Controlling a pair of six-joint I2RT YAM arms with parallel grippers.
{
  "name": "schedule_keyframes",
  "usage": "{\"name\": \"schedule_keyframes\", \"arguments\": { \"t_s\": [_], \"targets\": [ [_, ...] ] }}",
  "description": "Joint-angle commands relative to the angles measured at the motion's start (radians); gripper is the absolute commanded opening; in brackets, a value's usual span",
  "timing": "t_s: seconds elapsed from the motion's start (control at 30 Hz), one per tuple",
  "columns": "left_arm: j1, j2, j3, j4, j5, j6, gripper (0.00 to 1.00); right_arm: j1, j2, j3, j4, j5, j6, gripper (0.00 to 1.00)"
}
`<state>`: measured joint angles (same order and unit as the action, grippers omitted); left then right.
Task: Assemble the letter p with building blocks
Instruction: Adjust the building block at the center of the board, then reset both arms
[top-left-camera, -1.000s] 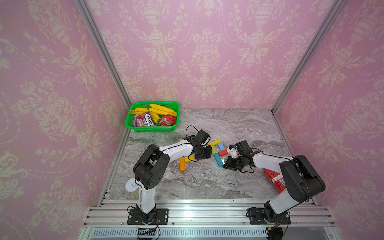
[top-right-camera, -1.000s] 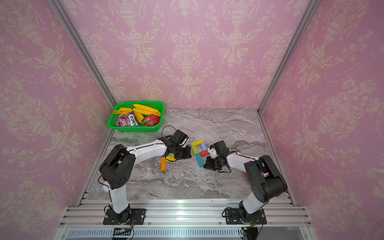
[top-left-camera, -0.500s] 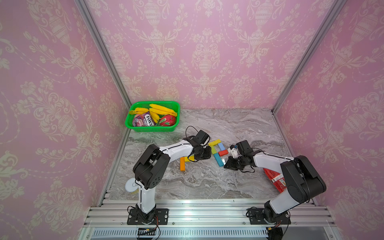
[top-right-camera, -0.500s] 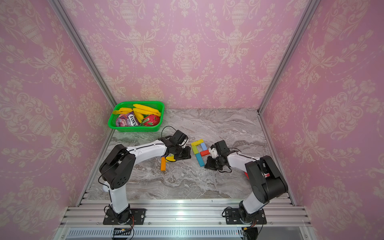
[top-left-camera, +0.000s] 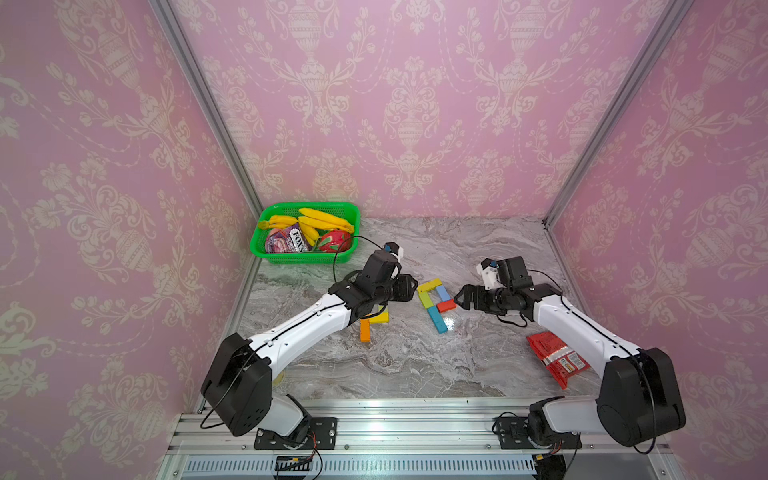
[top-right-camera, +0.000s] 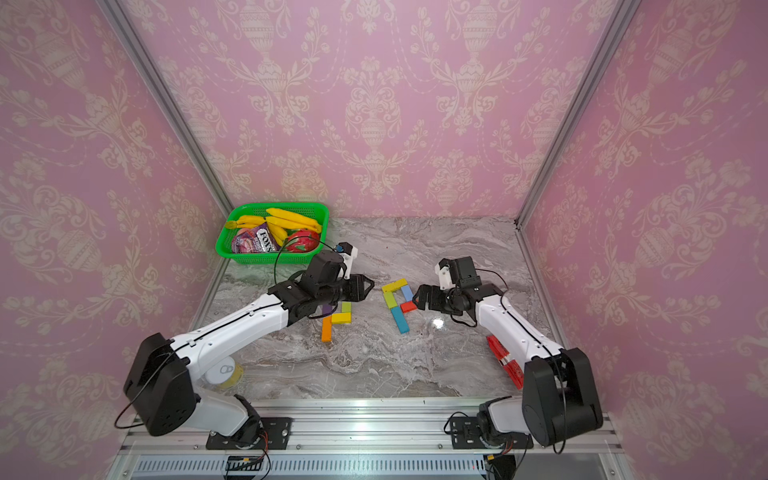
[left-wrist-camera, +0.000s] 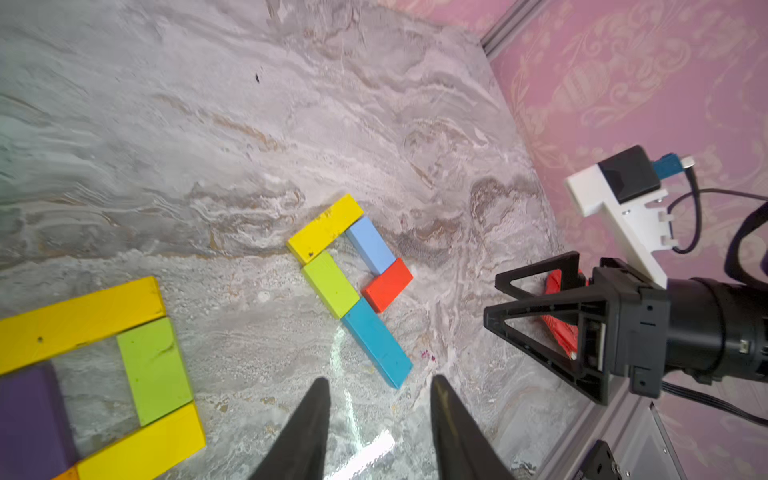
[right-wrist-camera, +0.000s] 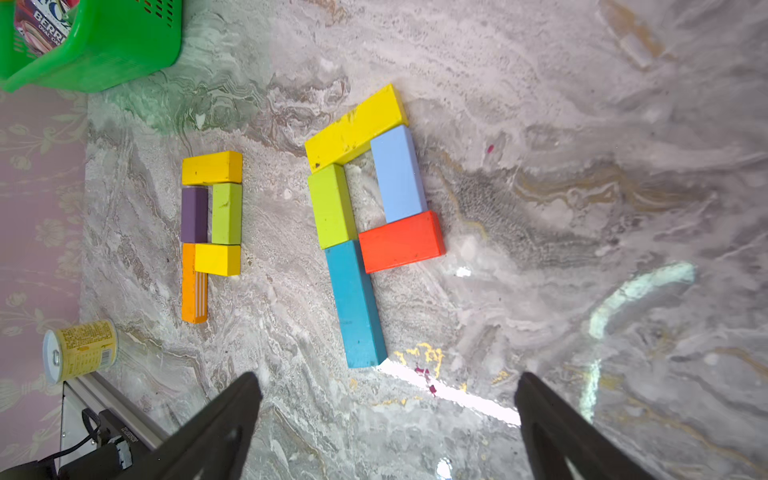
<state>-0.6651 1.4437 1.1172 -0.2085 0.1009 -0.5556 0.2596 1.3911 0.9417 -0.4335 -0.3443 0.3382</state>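
Note:
Two groups of building blocks lie flat on the marble. One group has a yellow block (right-wrist-camera: 355, 126), a lime green one (right-wrist-camera: 330, 205), a light blue one (right-wrist-camera: 399, 174), a red one (right-wrist-camera: 401, 241) and a teal one (right-wrist-camera: 355, 303), touching in a P shape (top-left-camera: 434, 301). The other group (top-right-camera: 336, 318) has yellow, purple (right-wrist-camera: 194, 214), lime and orange (right-wrist-camera: 189, 286) blocks. My left gripper (left-wrist-camera: 378, 380) (top-left-camera: 411, 286) stands open and empty between the groups. My right gripper (right-wrist-camera: 386, 380) (top-left-camera: 459, 297) stands wide open and empty, just right of the red block.
A green basket (top-left-camera: 299, 257) with bananas and a snack bag stands at the back left. A red packet (top-left-camera: 557, 359) lies under the right arm. A yellow can (top-right-camera: 224, 374) lies by the left arm's base. Pink walls close three sides.
Both grippers were shut and now stand open. The arms have risen, and the blocks have hardly moved.

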Motion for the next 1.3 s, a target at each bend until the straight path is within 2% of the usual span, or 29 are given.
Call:
{"name": "schedule_keyframes", "arguments": {
  "t_s": [0.0, 0.1, 0.17, 0.27, 0.4, 0.47, 0.5, 0.53, 0.6, 0.67, 0.73, 0.8, 0.87, 0.97, 1.03, 1.13, 1.2, 1.27],
  "targets": [
    [0.014, 0.027, 0.021, -0.091, -0.128, 0.083, 0.56, -0.017, 0.052, 0.049, -0.042, 0.033, -0.041, 1.00],
    [0.013, -0.025, -0.031, -0.033, -0.132, 0.085, 0.69, -0.018, 0.051, 0.062, 0.004, 0.009, -0.030, 1.00],
    [0.014, -0.092, -0.093, 0.024, -0.181, 0.094, 0.79, -0.018, 0.045, 0.069, 0.028, 0.008, -0.028, 1.00],
    [0.015, -0.203, -0.169, 0.081, -0.332, 0.171, 0.99, -0.019, 0.024, 0.073, 0.073, 0.033, -0.033, 1.00],
    [0.070, -0.328, -0.254, 0.147, -0.563, 0.307, 0.99, -0.023, 0.006, 0.101, 0.135, 0.175, -0.051, 1.00],
    [0.154, -0.397, -0.343, 0.255, -0.595, 0.340, 0.99, -0.031, 0.034, 0.142, 0.140, 0.327, -0.058, 1.00],
    [0.219, -0.431, -0.425, 0.353, -0.575, 0.367, 0.99, -0.045, 0.061, 0.169, 0.141, 0.386, -0.069, 1.00],
    [0.268, -0.454, -0.504, 0.464, -0.567, 0.402, 0.99, -0.061, 0.086, 0.185, 0.158, 0.429, -0.084, 1.00],
    [0.342, -0.442, -0.616, 0.643, -0.633, 0.442, 0.99, -0.098, 0.112, 0.157, 0.271, 0.461, -0.098, 1.00],
    [0.412, -0.387, -0.632, 0.649, -0.599, 0.455, 0.99, -0.133, 0.118, 0.075, 0.447, 0.442, -0.104, 1.00],
    [0.446, -0.298, -0.644, 0.684, -0.602, 0.487, 0.99, -0.140, 0.131, -0.006, 0.579, 0.503, -0.127, 1.00],
    [0.454, -0.247, -0.695, 0.819, -0.591, 0.534, 0.99, -0.140, 0.149, -0.057, 0.645, 0.539, -0.166, 1.00],
    [0.485, -0.216, -0.738, 0.911, -0.572, 0.533, 0.99, -0.140, 0.167, -0.074, 0.644, 0.591, -0.179, 1.00],
    [0.583, -0.153, -0.753, 0.947, -0.478, 0.490, 0.99, -0.150, 0.169, -0.102, 0.646, 0.650, -0.183, 1.00],
    [0.628, -0.159, -0.733, 0.900, -0.400, 0.484, 0.99, -0.152, 0.136, -0.153, 0.706, 0.690, -0.193, 1.00],
    [0.629, -0.120, -0.722, 0.890, -0.359, 0.538, 0.99, -0.153, 0.105, -0.188, 0.726, 0.687, -0.214, 1.00],
    [0.629, -0.132, -0.697, 0.731, -0.357, 0.519, 0.99, -0.152, 0.108, -0.172, 0.678, 0.680, -0.223, 1.00],
    [0.631, -0.107, -0.801, 0.933, -0.383, 0.541, 0.99, -0.152, 0.100, -0.178, 0.671, 0.680, -0.226, 1.00]
  ]
}}
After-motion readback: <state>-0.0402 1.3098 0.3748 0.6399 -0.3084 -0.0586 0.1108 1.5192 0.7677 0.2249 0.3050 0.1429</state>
